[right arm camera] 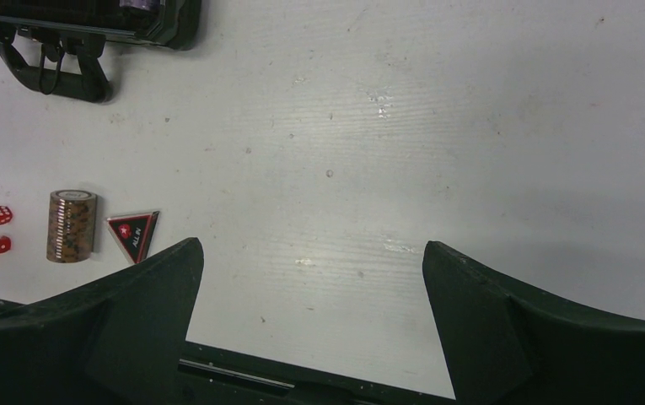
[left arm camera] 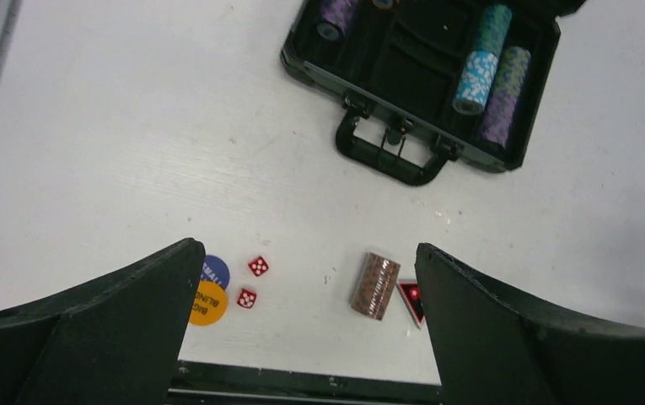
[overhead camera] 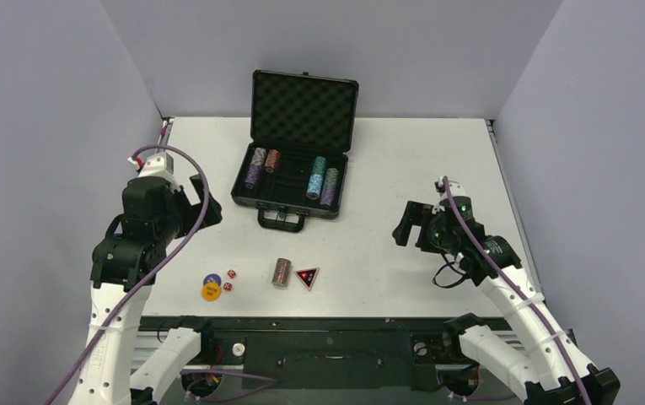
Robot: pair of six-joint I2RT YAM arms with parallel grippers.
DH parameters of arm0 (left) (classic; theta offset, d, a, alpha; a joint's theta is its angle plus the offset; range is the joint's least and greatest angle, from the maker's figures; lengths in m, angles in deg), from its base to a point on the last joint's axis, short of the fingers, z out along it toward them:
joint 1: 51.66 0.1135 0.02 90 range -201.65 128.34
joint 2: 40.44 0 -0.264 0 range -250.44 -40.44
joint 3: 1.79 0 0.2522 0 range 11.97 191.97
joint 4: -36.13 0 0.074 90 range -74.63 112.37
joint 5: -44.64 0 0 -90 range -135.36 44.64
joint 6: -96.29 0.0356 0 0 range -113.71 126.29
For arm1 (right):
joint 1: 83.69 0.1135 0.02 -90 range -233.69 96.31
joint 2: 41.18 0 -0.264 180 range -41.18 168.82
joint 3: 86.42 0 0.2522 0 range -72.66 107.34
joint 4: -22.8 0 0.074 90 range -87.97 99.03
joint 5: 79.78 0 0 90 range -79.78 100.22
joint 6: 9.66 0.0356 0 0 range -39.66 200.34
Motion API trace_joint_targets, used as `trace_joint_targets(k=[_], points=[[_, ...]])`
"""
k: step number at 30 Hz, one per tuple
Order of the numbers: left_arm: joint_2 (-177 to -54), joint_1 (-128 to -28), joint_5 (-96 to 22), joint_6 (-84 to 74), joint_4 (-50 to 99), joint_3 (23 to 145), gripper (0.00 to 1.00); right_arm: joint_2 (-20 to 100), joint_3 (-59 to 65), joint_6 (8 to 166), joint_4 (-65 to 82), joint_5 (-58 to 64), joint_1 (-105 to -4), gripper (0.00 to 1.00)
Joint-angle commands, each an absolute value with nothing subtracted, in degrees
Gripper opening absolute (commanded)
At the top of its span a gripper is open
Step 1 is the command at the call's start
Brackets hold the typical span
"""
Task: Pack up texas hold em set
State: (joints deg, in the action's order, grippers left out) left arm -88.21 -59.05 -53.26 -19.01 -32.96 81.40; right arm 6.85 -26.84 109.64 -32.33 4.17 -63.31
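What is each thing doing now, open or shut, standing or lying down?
briefcase: open, lid upright.
teal chip stack: lying in the briefcase.
brown chip stack: on its side on the table.
dice: loose on the table.
yellow disc: flat, touching the blue disc.
triangle: flat on the table.
left gripper: open, empty.
right gripper: open, empty.

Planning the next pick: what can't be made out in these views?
Top view: the spots on the dice and the lettering on the yellow disc are too small to read.
Left wrist view: the triangle and blue disc are partly hidden behind the claws; the case runs off the top edge.
Right wrist view: only the case's handle and a corner show; the top edge cuts off the rest.
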Motion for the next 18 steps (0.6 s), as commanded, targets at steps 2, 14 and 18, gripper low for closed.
trace_joint_targets(k=[2,14,18], points=[[-86.67,-62.22,-45.86,-16.08,-39.78,83.53,0.92,8.05,-24.89,112.19,-27.73,3.81,-62.22,0.99],[-91.1,-73.82,-47.68,-18.94,-40.56,78.64,0.8,9.97,-24.9,115.01,-26.19,3.94,-59.38,0.98],[-93.99,-80.33,-53.97,-23.44,-41.04,77.4,0.79,11.13,-24.84,114.96,-27.13,3.65,-58.65,0.96]])
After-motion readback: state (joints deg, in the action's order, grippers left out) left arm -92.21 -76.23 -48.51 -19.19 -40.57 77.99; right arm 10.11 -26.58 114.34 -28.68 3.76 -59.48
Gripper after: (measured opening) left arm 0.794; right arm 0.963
